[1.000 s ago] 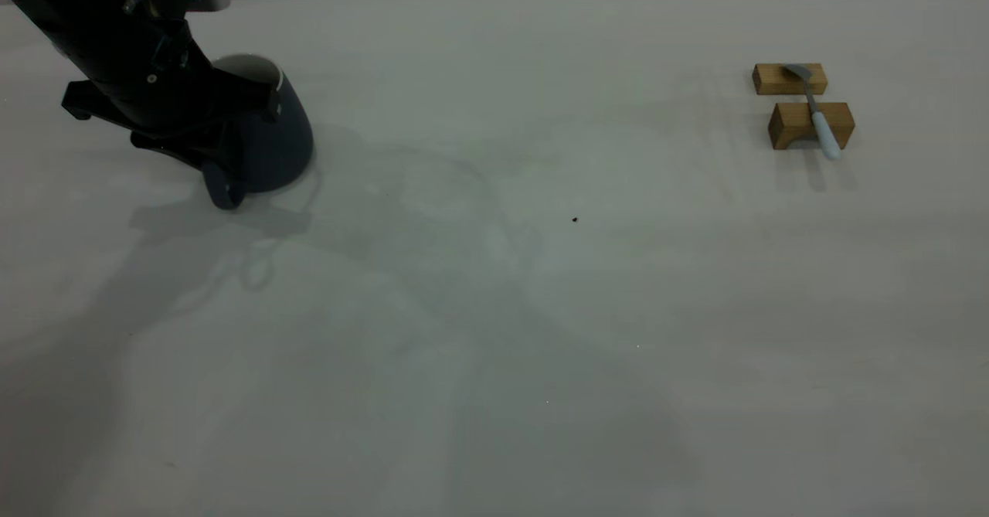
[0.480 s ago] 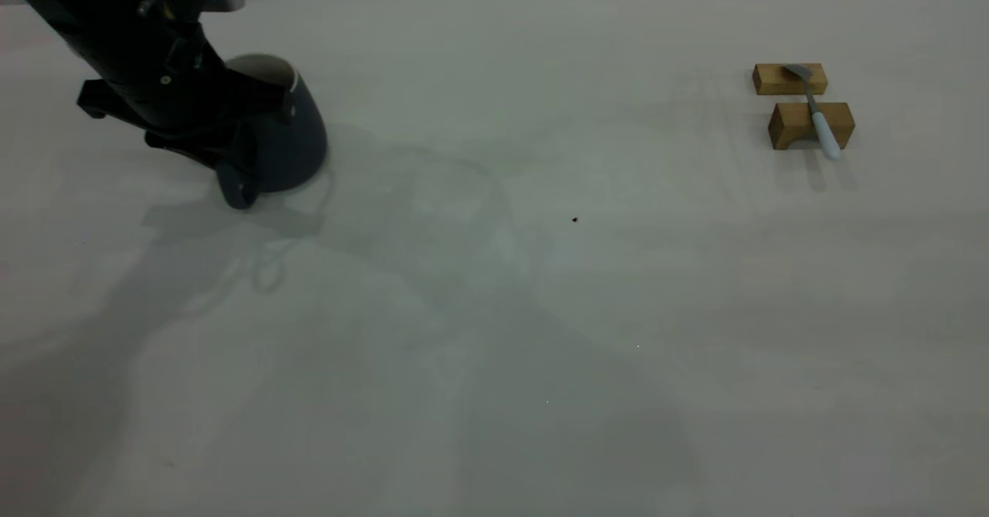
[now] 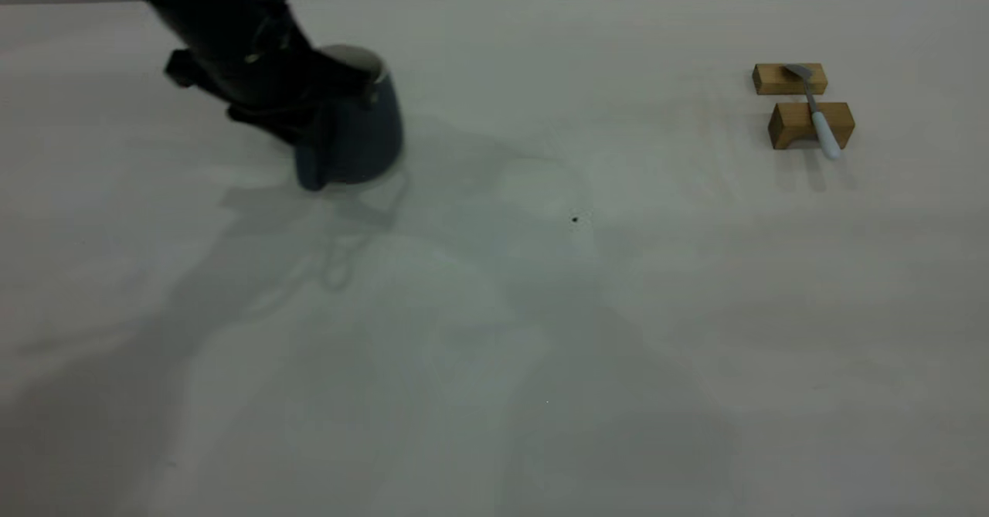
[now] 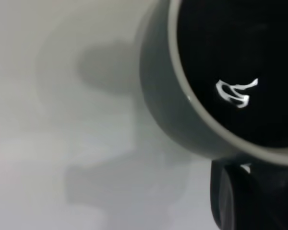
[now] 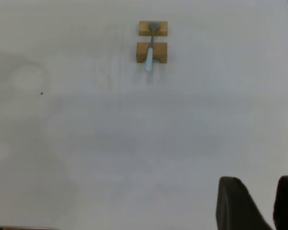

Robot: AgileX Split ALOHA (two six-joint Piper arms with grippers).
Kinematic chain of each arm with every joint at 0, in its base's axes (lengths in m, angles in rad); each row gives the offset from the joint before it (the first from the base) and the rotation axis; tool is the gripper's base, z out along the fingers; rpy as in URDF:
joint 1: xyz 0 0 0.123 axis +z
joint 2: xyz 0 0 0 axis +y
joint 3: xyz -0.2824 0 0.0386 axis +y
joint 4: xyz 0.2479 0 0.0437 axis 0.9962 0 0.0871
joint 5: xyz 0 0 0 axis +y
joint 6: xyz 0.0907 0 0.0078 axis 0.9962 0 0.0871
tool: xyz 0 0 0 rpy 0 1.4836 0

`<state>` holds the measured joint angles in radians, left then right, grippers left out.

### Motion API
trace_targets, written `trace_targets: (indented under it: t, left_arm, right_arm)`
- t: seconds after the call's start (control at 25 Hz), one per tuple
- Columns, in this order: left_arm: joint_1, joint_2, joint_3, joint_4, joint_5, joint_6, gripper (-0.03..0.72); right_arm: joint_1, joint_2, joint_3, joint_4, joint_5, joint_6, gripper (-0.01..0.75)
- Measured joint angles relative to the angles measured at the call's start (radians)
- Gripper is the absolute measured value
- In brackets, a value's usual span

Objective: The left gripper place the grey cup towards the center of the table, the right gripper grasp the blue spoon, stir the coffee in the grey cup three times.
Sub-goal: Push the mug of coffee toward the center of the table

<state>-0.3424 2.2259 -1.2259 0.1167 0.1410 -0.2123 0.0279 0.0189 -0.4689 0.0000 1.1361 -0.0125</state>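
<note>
A: What is in your left end effector (image 3: 313, 127)?

B: It is clenched on the squat slate-grey ceramic cup (image 3: 361, 127), at the upper left of the exterior frame. The cup widens toward its base, has a pale inner wall and a thick loop handle, and my black jaws grip it on the handle side. Whether its base touches the tabletop (image 3: 494, 331) I cannot tell.

A: And inside it?

B: My left wrist camera shows the coffee (image 4: 240, 62), almost black, with a round glossy surface carrying one small white glint. The cup's rim is smooth and rounded, its outer wall matt.

A: Where is the spoon?

B: At the upper right of the exterior frame, well apart from the cup. The slim blue spoon (image 3: 816, 111) lies across two small tan wooden blocks (image 3: 796, 100): its grey metal bowl rests on the farther flat block, and its pale blue rounded handle sits on top of the nearer, notched one, overhanging the front edge.

A: Your right end effector (image 5: 261, 203)?

B: It is released, two dark blunt fingers with a gap between them at the lower right corner of my right wrist camera, well back from the spoon. The off-white tabletop is matt and plain, with one tiny dark speck (image 3: 575, 219) near the centre.
</note>
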Motion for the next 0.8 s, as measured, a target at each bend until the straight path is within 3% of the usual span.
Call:
trace_targets:
  t: [0.8]
  left_arm:
    - [-0.195,0.106,-0.169,0.0,0.023,0.043,0.203]
  right_arm:
    - [0.0,0.0,0.0,0.0,0.0,0.0,0.237]
